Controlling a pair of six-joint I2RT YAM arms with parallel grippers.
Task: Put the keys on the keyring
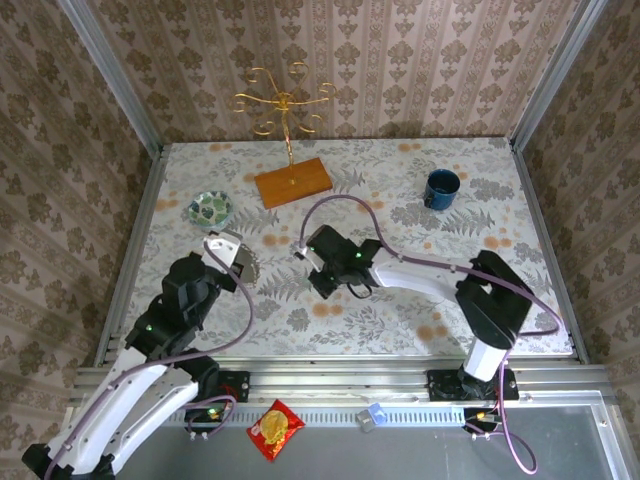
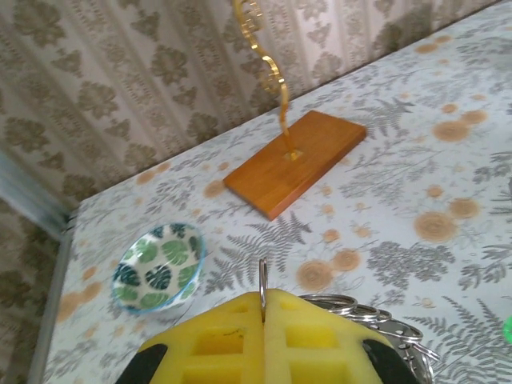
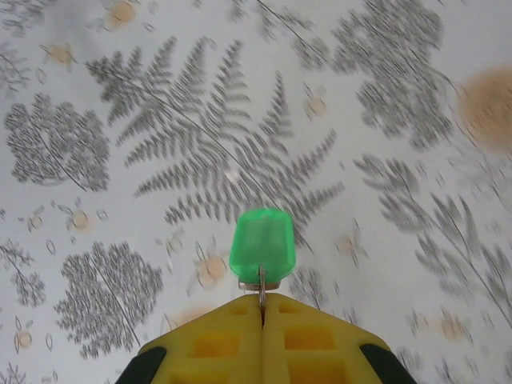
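One green-headed key (image 3: pixel 262 246) is pinched by its metal end in the right gripper (image 3: pixel 262 302), whose pads are pressed together on it over the fern-print table (image 3: pixel 416 264). The left gripper (image 2: pixel 264 298) is clamped on the keyring (image 2: pixel 262 276), held edge-up near the patterned bowl (image 2: pixel 158 266). Nothing looks threaded yet: this key must meet the ring, and then the other key follows.

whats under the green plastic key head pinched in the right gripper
Beneath the bright green plastic key is only fern-printed table surface. The key's lower end is covered, pinched between the right gripper's shut yellow pads.
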